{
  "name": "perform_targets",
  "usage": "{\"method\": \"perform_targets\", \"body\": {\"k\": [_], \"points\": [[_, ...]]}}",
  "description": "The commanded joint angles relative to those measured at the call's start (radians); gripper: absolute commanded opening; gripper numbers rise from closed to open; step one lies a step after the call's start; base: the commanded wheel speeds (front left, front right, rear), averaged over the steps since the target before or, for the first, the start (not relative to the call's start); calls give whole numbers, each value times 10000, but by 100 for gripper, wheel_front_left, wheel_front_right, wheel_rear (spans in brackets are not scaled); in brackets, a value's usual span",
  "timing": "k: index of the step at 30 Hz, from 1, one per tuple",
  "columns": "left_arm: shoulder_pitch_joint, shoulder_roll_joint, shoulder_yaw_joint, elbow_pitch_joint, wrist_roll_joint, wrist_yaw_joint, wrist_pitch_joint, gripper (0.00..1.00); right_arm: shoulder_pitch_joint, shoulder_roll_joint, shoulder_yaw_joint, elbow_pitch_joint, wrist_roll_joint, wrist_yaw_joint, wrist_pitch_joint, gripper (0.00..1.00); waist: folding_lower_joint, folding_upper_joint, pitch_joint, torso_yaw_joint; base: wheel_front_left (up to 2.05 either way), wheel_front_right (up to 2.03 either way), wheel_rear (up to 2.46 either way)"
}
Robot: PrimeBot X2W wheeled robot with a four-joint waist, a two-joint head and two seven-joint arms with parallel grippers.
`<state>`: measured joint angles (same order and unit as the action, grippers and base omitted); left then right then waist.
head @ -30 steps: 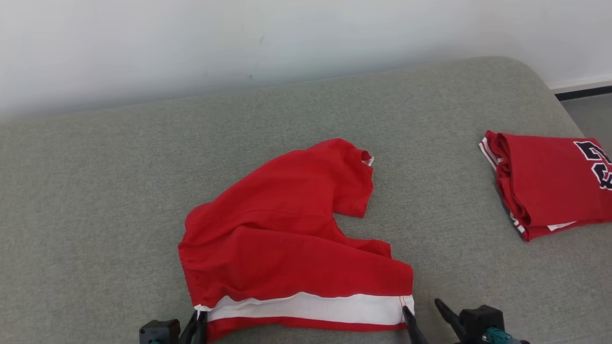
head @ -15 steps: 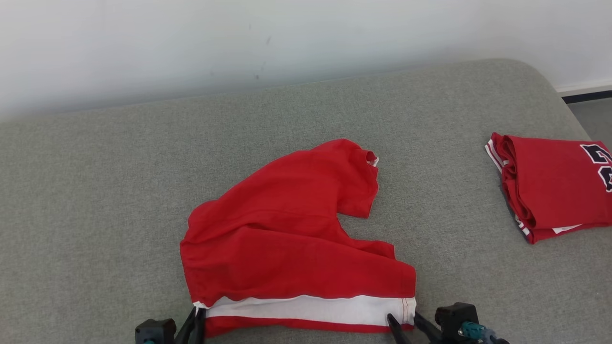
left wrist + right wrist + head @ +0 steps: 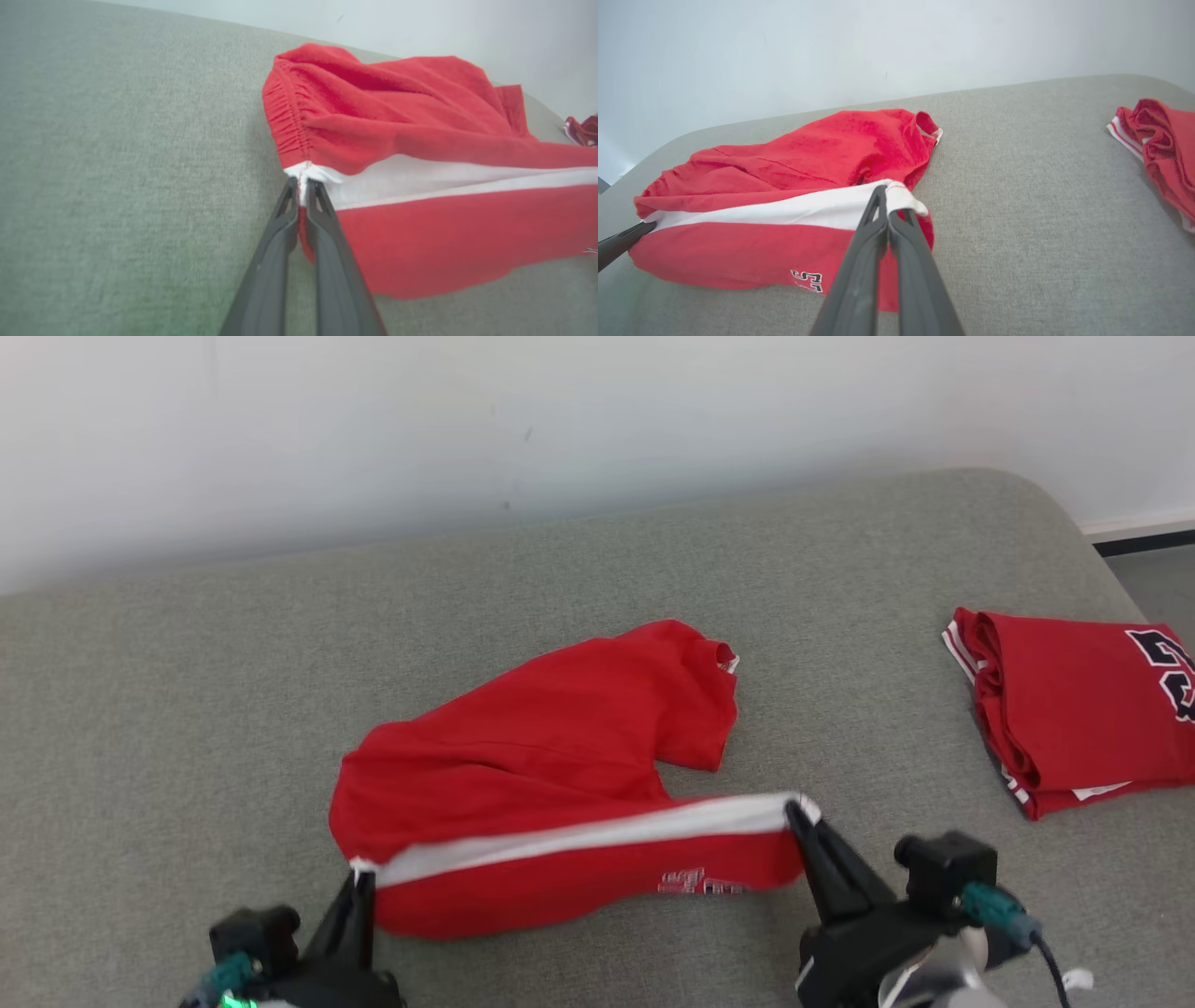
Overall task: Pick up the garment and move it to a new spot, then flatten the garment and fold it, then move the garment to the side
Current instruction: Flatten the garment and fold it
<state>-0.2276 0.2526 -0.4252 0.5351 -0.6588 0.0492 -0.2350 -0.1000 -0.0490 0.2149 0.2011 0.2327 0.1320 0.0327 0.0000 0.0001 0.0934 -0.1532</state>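
Open grey cushion (image 3: 168,709) left of red garment (image 3: 560,747), and behind it as far as wall (image 3: 560,420). Wide bare strip between garment and folded red stack (image 3: 1074,709) at far right. Passage at right edge blocked by stack; far side closed off by wall

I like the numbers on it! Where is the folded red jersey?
In the head view, the folded red jersey lies at the grey cushion's right edge, apart from the red shorts in the middle.

Matt cloth on woven upholstery
The red shorts (image 3: 541,756) are matt, fuzzy knit cloth; the grey cushion (image 3: 187,709) is coarse woven fabric; the right tool (image 3: 883,195) looks like smooth dark plastic.
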Motion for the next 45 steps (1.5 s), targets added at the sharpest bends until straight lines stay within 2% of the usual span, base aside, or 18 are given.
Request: {"method": "perform_targets", "body": {"k": [1,7,13,16,17,21,28,33,38,42,45], "points": [[-317,63,182,-189,-139,-127,-80,0,-297,-20,-59,-262,89,-32,-141,0,0,-1,-74,-70,0,0,0],[-1538,205,550,-1254,-715,-502,578,0,-2044,-227,570,-794,-222,-32,267,0,0,-1,47,-230,0,0,0],[-3081,370,919,-2055,-1101,-405,1520,0,-4374,-660,1378,-411,25,-32,493,0,0,-1,770,-440,0,0,0],[-4084,620,853,-2229,-934,-206,2191,0,-5911,-855,1664,159,109,-32,593,0,0,-1,1432,-571,0,0,0],[-4084,620,853,-2229,-934,-206,2191,0,-5911,-855,1664,159,109,-32,593,0,0,-1,1432,-571,0,0,0],[-5554,757,1175,-2125,-1122,33,2836,0,-7996,-934,1859,1358,323,-32,552,0,0,-1,2328,-690,0,0,0],[-7665,766,1940,-2058,-1333,559,2936,0,-10735,-990,2267,3182,166,-32,-241,0,0,-1,3327,-852,0,0,0],[-8877,571,2084,-2231,-1175,709,2549,0,-12106,-974,1590,3996,-524,-32,-1336,0,0,-1,3721,-851,0,0,0],[-9909,264,2560,-2364,-1356,807,1781,0,-13162,-718,42,4394,-1680,-32,-2406,0,0,-1,3818,-826,0,0,0],[-10434,130,2907,-2458,-1502,634,1069,0,-13599,-483,-1382,4084,-2767,-34,-2822,0,0,-1,3880,-744,0,0,0],[-10501,46,3099,-2497,-1702,401,683,0,-13614,-338,-1998,3653,-3553,-38,-2928,0,0,-1,4031,-672,0,0,0]]}}
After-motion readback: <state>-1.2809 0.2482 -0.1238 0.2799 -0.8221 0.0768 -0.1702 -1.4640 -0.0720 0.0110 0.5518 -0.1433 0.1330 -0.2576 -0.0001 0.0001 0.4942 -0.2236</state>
